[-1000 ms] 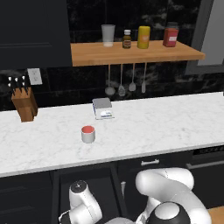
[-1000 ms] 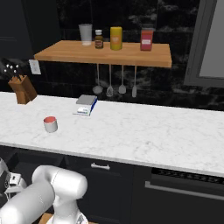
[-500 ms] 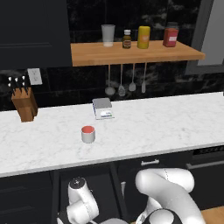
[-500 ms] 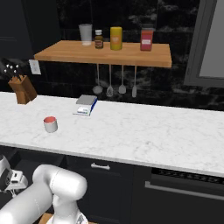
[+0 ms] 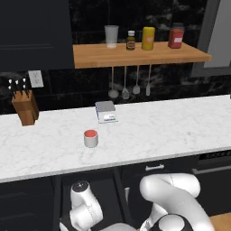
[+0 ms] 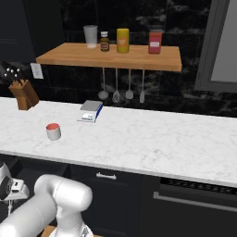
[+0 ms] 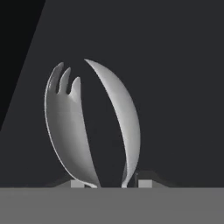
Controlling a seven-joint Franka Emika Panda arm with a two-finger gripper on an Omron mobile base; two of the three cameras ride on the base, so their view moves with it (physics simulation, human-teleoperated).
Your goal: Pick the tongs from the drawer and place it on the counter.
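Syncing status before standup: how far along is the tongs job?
Done: the drawer is open and the arm has reached down into it. In hand: in the hand view the gripper is closed on the base of the tongs, with the drawer floor behind them. Left: lift them out and set them on the counter.

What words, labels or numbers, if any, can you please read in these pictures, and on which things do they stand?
No text can be read.
Red jar on the shelf: pale label, too blurred to read.
Brown bottle: label too small to read.
Kitchen scale: display blurred, no digits legible.
Yellow canister, red-topped cup, tongs: no markings seen.
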